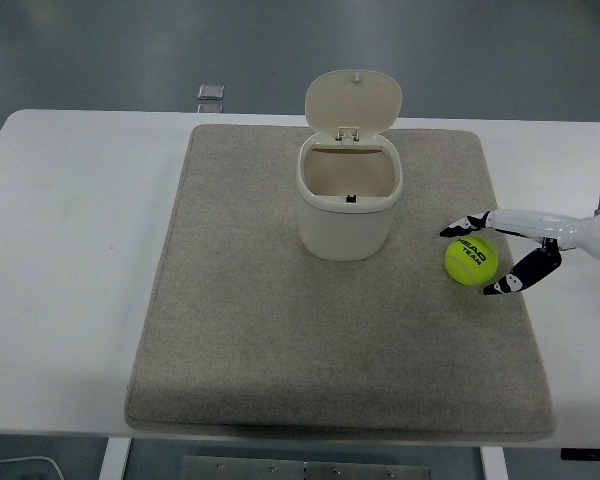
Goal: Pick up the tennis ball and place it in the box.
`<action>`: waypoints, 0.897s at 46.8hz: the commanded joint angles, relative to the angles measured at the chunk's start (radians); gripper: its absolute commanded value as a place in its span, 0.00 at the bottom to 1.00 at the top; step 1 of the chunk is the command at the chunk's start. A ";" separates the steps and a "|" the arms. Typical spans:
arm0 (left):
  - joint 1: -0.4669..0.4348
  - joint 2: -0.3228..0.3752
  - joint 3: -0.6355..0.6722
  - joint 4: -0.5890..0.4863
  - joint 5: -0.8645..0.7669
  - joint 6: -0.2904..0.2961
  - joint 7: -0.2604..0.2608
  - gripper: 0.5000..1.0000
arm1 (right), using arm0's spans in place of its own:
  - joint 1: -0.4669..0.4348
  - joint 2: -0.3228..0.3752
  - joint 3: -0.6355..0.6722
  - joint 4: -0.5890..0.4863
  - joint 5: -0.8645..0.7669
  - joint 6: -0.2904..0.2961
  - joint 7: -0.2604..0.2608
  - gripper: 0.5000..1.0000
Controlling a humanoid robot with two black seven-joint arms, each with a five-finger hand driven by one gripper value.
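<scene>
I found the right hand (500, 250) spread wide around the tennis ball (471, 259), which sat on the mat (240, 330) beside the open box (349, 195). Grasping step; closing the fingers seemed next.

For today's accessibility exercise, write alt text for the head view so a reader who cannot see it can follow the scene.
A robot's right hand reaches in from the right with fingers spread around a yellow tennis ball lying on a beige mat. To the ball's left stands a cream box, its hinged lid raised open, all on a white table.
</scene>
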 commanded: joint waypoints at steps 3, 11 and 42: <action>0.000 0.000 0.000 0.000 0.000 0.000 0.000 0.98 | -0.001 0.000 0.000 0.000 0.000 0.001 0.000 0.72; -0.001 0.000 0.000 0.000 0.000 0.000 0.000 0.98 | -0.001 0.000 -0.001 0.000 0.000 0.001 0.000 0.51; 0.000 0.000 0.000 0.000 0.000 0.000 0.000 0.98 | 0.085 -0.011 0.017 0.001 0.052 0.070 0.038 0.00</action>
